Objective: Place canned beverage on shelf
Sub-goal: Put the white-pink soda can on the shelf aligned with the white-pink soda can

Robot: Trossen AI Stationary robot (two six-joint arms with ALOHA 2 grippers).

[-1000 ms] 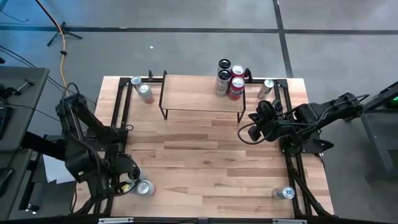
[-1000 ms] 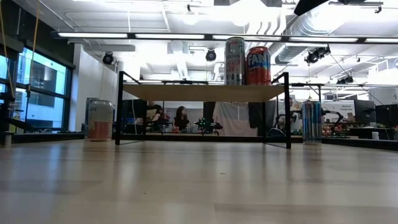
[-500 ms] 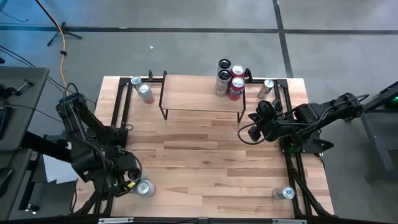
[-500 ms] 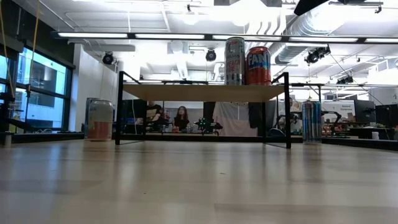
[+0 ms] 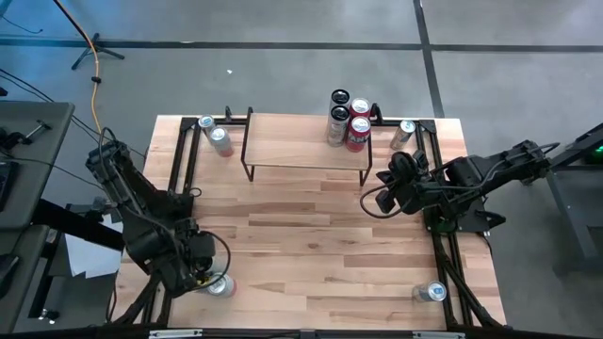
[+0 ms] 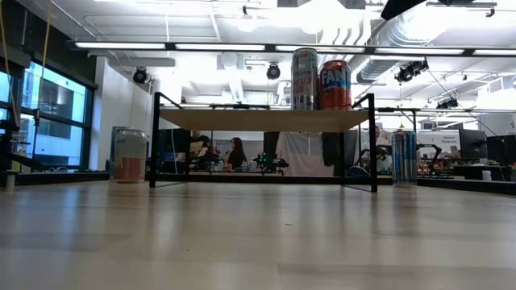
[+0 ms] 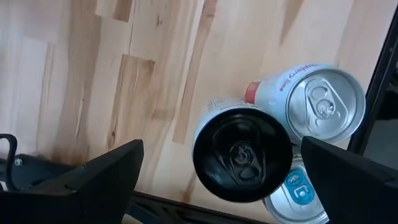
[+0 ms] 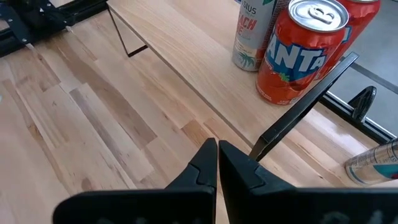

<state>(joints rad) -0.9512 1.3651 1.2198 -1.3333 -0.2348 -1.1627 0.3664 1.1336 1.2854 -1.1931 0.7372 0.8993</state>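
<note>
Left gripper (image 7: 217,180) hangs over a tight cluster of 3 cans at the lower left of the high view, fingers (image 7: 93,180) spread wide, holding nothing. In the left wrist view the black-topped can (image 7: 241,152) sits between the fingers, touching the silver-topped can (image 7: 311,102) and overlapping a blue-tabbed can (image 7: 297,194) just beside it. The shelf (image 5: 306,143) stands well apart, at the upper middle of the high view, already carrying 2 red cans (image 5: 357,133) and 2 dark-topped cans (image 5: 337,118) crowded at its right end. Right gripper (image 8: 217,165) is pinched shut on nothing, waiting near the shelf's right leg, at the right centre of the high view. Risks, as judgement: the cluster is so packed that a descending finger could land on the silver-topped can or the blue-tabbed can, tipping or shoving one toward the table (image 5: 311,245) edge, which is close. An off-centre close could squeeze the black-topped can out sideways. At placement, the crowded right end leaves room for a knock-over; the bare left part of the plank looks safer.
</note>
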